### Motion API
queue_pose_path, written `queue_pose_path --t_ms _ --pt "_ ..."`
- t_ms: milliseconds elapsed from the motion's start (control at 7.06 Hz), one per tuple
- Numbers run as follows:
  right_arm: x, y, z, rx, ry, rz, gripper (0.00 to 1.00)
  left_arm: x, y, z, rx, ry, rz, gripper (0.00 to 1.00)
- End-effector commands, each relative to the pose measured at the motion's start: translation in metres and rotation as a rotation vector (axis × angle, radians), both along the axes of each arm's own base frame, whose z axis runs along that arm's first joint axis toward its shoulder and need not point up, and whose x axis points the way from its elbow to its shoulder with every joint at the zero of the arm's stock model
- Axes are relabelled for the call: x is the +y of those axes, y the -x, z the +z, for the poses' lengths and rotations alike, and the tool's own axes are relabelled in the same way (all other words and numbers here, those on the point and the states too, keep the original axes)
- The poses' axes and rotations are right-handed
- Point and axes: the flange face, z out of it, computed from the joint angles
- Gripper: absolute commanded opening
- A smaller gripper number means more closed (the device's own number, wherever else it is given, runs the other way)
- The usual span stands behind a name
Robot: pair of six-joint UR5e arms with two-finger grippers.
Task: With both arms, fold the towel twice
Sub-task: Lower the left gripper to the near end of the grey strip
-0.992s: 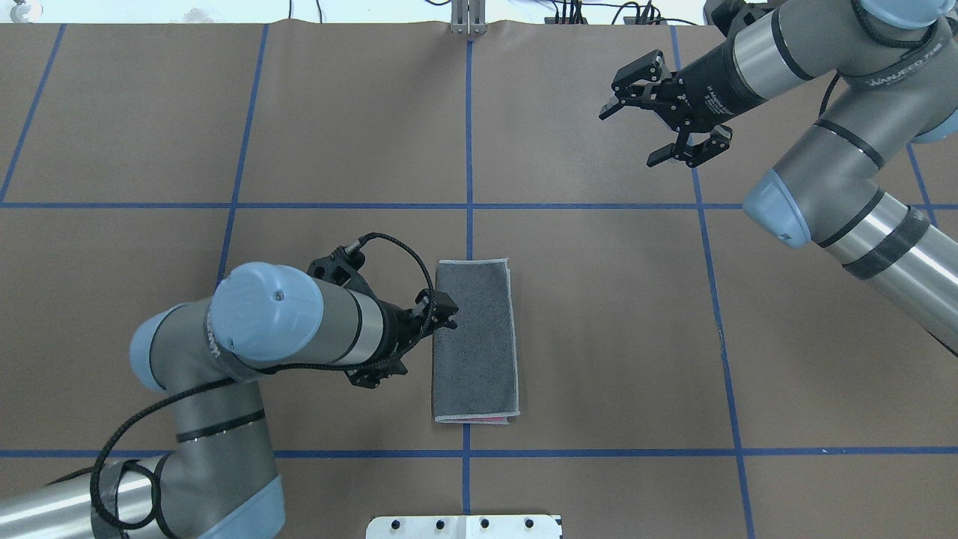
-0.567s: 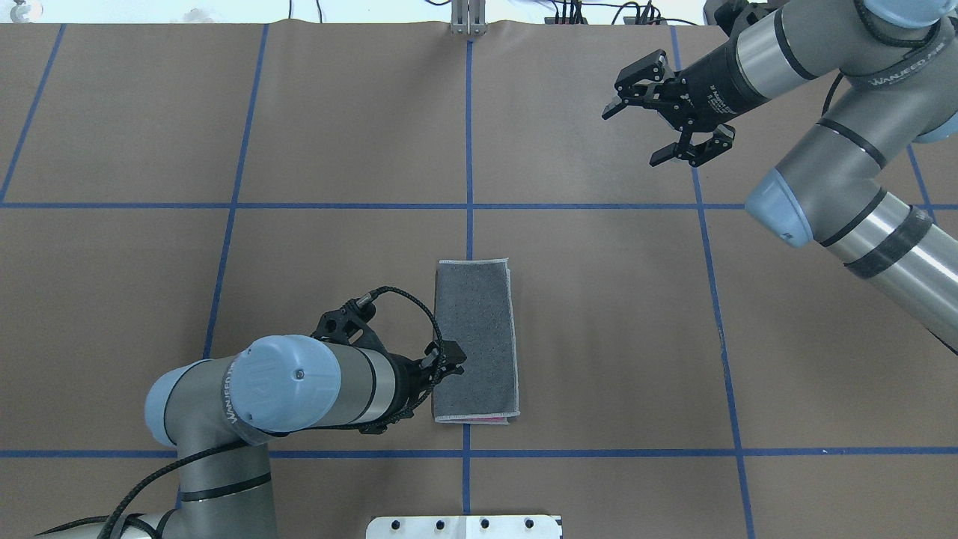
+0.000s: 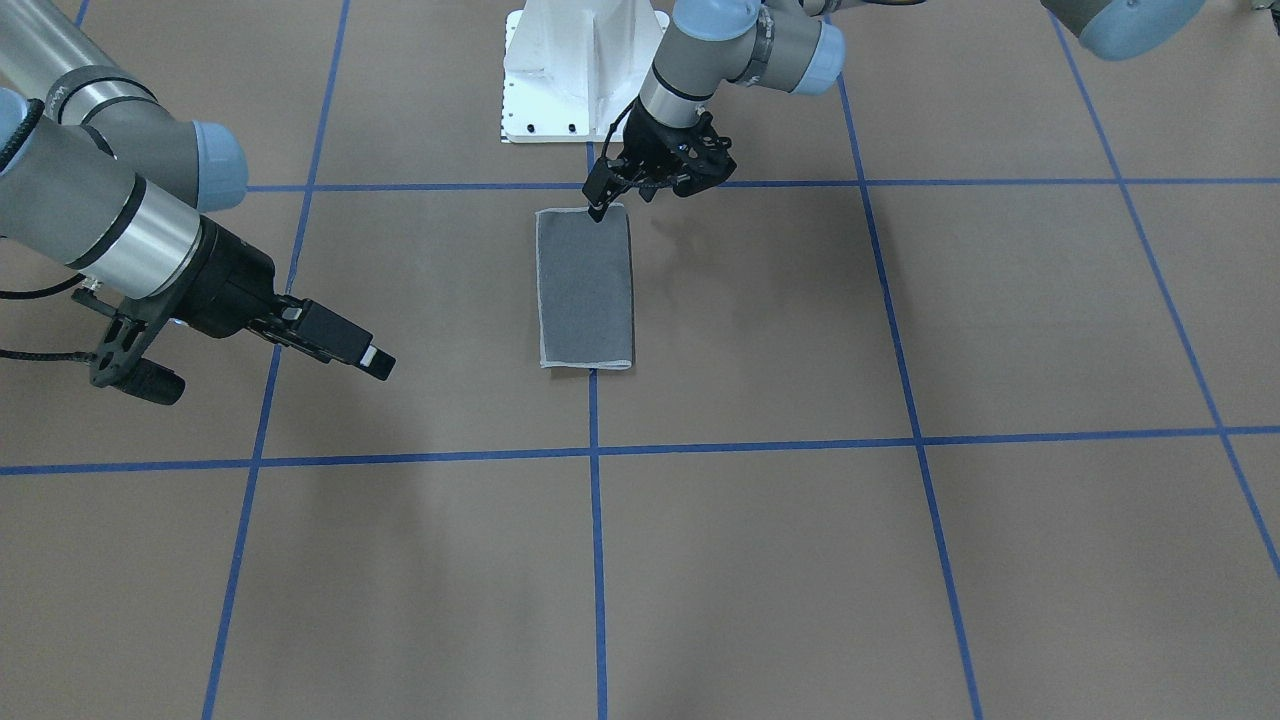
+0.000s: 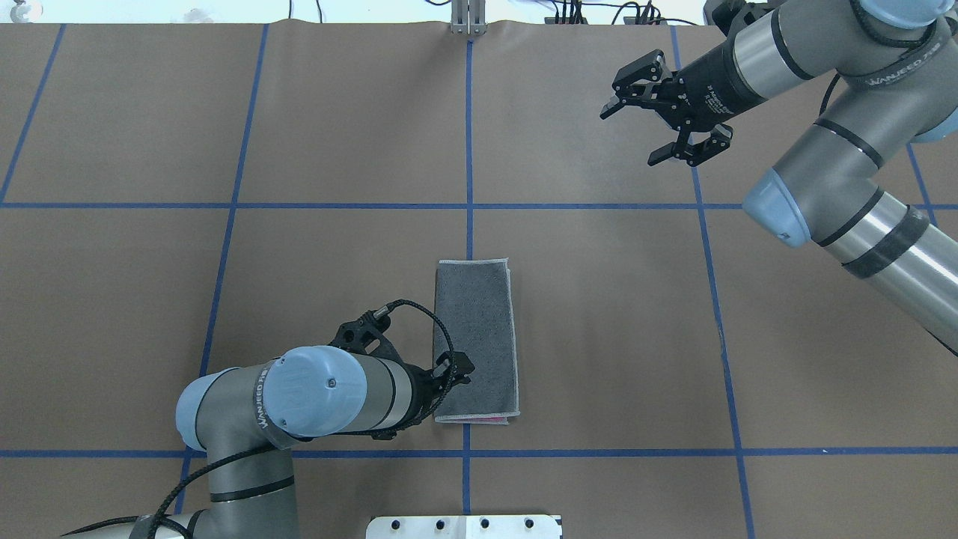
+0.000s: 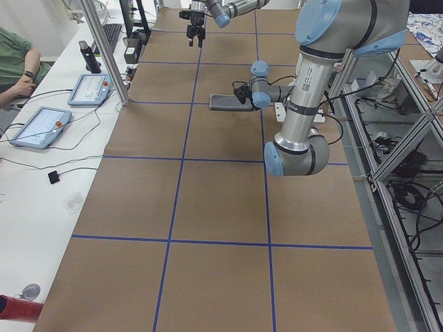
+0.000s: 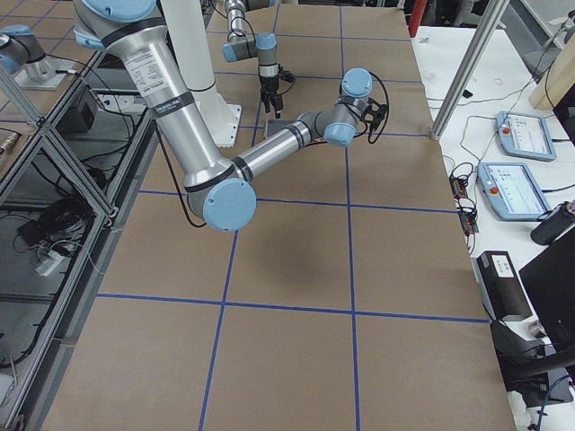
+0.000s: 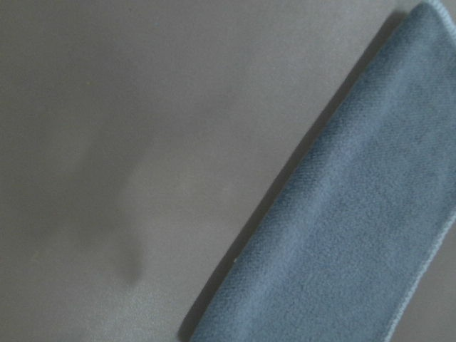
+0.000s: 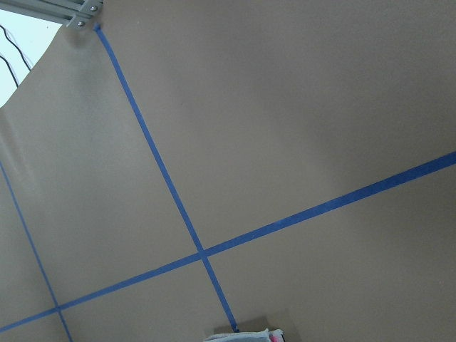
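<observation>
L gripper (image 3: 625,192): nearest the base (image 4: 464,525). Fingers look spread, one tip over the towel's left long edge, close to its near corner. Contact or hover: can't tell.
Towel (image 4: 476,337): mid-table, across the centre line. Lies flat as a long strip, grey face up, with a pink sliver (image 4: 486,421) showing at the near end. One fold done, by the look of it; second not yet.
R gripper (image 4: 630,135): far right, well apart from the towel. Fingers spread wide, holding nothing.
Risk 1: L pinches the top layer only, so the first fold peels open.
Risk 2: one-corner lift with R absent gives a skewed fold and edges out of line.
Risk 3: a tip pressing sideways bunches the terry or drags the strip off square.
Surface: brown paper (image 4: 599,337), smooth, with a grid of blue tape lines (image 4: 469,150).
Room: side bench with tablets (image 5: 40,126), cables and alu. posts (image 5: 104,48). Seated person (image 5: 14,62) at the far end.
</observation>
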Motion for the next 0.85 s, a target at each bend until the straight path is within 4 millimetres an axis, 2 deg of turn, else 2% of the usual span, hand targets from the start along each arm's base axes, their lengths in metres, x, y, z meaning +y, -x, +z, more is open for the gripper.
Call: queue_pose_path --t_ms 0,283,567,709 --pt "0.0 0.0 -0.001 0.0 0.0 0.0 1.0 0.001 -0.004 0.001 0.001 0.003 0.002 0.99" --pt "0.0 0.0 0.0 -0.001 0.001 -0.002 1.0 0.0 -0.011 0.005 -0.011 0.002 0.004 0.99" --pt "-0.001 -0.001 0.001 0.0 0.0 0.0 1.0 -0.001 -0.019 -0.004 -0.005 0.006 0.005 0.99" --pt "-0.001 -0.002 0.002 0.001 0.002 0.0 1.0 0.0 -0.02 -0.004 -0.007 0.005 0.006 0.92"
